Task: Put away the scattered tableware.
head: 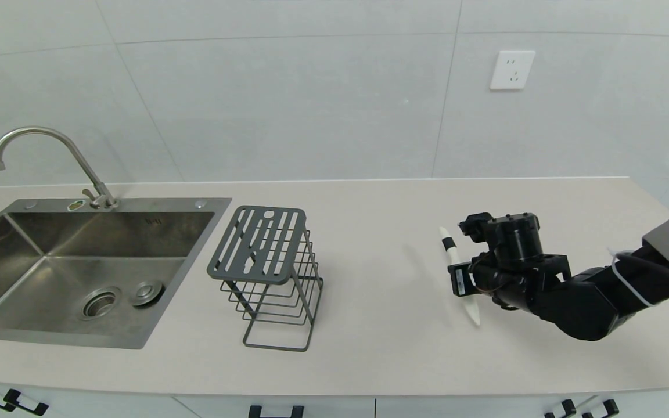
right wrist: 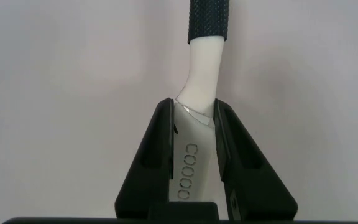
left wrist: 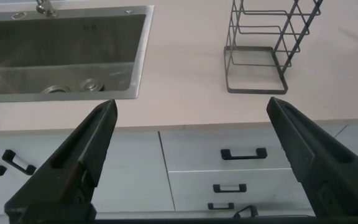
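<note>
A white knife (head: 473, 312) with a black textured grip band (right wrist: 209, 18) is on the right side of the counter, clamped at its blade by my right gripper (head: 463, 280). In the right wrist view the gripper (right wrist: 194, 111) is shut on the white blade (right wrist: 202, 74), whose row of small holes sits between the fingers (right wrist: 160, 143). A faint shadow of the knife falls on the counter to its left. A dark grey wire rack (head: 265, 273) with a slotted top stands mid-counter. My left gripper (left wrist: 191, 107) hangs open and empty off the counter's front edge, facing the rack (left wrist: 263, 46).
A steel sink (head: 27, 334) with a curved faucet (head: 50, 148) takes up the counter's left end, seen too as the sink (left wrist: 61, 93). Drawers with black handles (left wrist: 244, 154) lie below the counter. Bare counter separates the rack from the knife. A wall outlet (head: 511, 69) is behind.
</note>
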Controlling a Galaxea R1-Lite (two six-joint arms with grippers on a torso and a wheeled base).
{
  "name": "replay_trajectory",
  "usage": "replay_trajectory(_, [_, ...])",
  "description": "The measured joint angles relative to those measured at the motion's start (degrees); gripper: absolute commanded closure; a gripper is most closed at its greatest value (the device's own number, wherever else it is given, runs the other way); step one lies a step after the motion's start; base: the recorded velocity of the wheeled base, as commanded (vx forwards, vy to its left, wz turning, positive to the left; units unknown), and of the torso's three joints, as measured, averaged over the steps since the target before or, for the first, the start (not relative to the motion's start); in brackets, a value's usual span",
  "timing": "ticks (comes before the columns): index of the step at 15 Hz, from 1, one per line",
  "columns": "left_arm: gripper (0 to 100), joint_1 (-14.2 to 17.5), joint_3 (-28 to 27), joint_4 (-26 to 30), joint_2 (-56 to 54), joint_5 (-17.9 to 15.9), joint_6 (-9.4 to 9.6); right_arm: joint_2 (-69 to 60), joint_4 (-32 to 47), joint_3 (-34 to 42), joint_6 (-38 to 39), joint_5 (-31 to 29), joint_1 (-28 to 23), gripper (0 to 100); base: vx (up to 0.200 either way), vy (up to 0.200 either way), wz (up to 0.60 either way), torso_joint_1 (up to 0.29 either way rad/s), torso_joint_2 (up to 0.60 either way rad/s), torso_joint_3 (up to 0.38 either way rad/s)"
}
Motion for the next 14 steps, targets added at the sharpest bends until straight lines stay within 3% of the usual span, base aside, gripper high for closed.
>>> replay_trajectory(6, [0, 0.0, 0.12, -2.21, 0.02, -1.77, -0.05, -6.52, -14.53, 3.8, -9.2, 6.4, 1.16, 100, 0.0, 0.0, 0.0, 0.0, 0.0, 0.0])
replay_trajectory(8, [0, 0.0, 0.07, -12.19, 0.05, -2.33, -0.13, -7.28, -18.47, 4.46, -13.59, 9.02, 1.34, 100, 0.0, 0.0, 0.0, 0.0, 0.0, 0.0])
replay_trajectory(9, [0, 0.0, 0.07, -13.89, 0.05, -2.9, -0.3, -7.69, -19.13, 4.63, -14.92, 10.29, 1.38, 100, 0.0, 0.0, 0.0, 0.0, 0.0, 0.0])
replay_trajectory(11, [0, -0.02, -0.84, -17.73, 0.05, -7.85, -1.9, -9.14, -19.79, 4.8, -19.55, 12.43, 1.4, 100, 0.0, 0.0, 0.0, 0.0, 0.0, 0.0])
replay_trajectory(14, [0, -0.15, -8.67, -14.63, 1.58, -14.09, -4.29, -11.37, -19.9, 4.94, -21.55, 15.14, 2.34, 100, 0.0, 0.0, 0.0, 0.0, 0.0, 0.0])
